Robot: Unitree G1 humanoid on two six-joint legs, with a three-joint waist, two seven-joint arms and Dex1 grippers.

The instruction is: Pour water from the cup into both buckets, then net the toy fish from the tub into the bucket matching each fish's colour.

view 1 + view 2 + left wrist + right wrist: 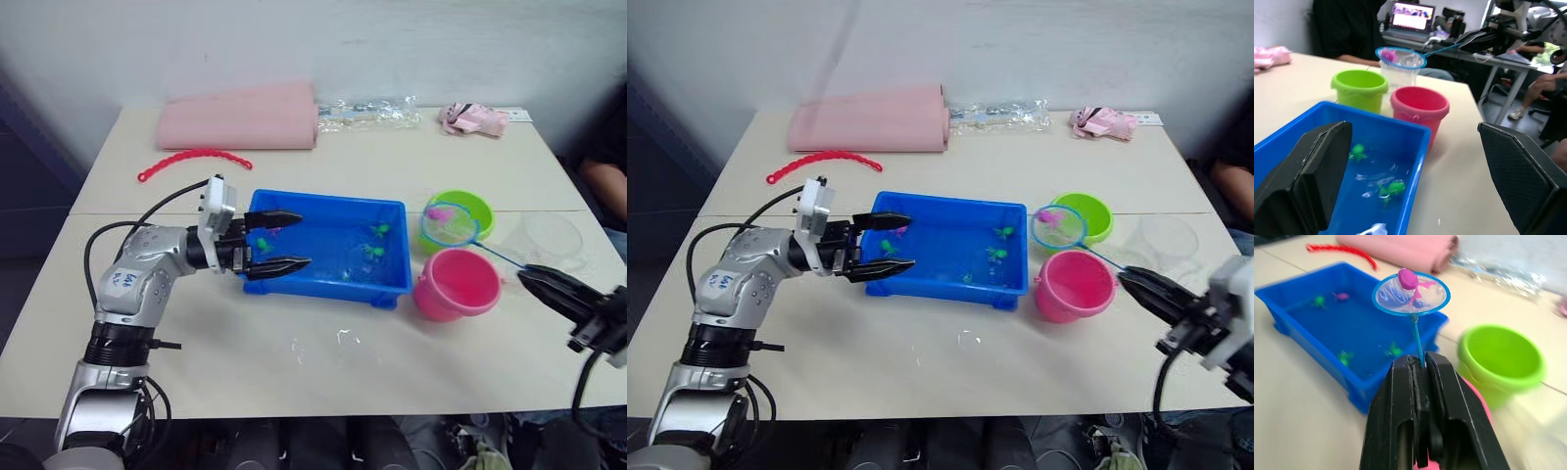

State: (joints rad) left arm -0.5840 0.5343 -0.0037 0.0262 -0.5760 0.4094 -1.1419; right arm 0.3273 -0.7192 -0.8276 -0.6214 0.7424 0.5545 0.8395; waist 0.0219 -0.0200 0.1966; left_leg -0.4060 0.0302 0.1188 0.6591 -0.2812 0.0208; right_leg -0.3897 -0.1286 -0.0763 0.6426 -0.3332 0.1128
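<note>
The left gripper (pixel 277 240) reaches in from the tub's left end, fingers spread wide and empty over the rim of the blue tub (pixel 323 284), perhaps to steady it. Green toy fish (pixel 373 251) lie in the water. The net (pixel 450 223) carries a pink fish (pixel 1408 279) (lifted clear of the water) and hovers by the green bucket (pixel 474 208), just behind the pink bucket (pixel 457 284) where it belongs. The right gripper (pixel 554 288) stretches in well above the table from the right, closed tight on the net's handle. The cup (pixel 554 238) stands behind it.
</note>
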